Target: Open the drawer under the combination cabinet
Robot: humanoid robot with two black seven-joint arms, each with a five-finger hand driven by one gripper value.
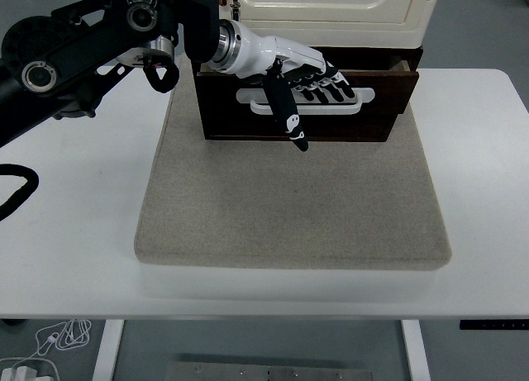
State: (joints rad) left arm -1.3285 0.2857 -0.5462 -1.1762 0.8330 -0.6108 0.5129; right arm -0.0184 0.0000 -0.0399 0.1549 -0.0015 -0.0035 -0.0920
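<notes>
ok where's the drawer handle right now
In the head view, the white handle sits on the dark drawer front, top centre, with the open left hand over it.

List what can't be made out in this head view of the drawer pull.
- Inside of the dark brown wooden drawer: hidden by its own front panel.
- Middle of the white slotted handle: covered by the left hand, whose open fingers are over it.
- Top of the cream cabinet: cut off by the picture's top edge.
- Back of the grey felt mat: hidden under the drawer.
- Right arm: out of view.
</notes>
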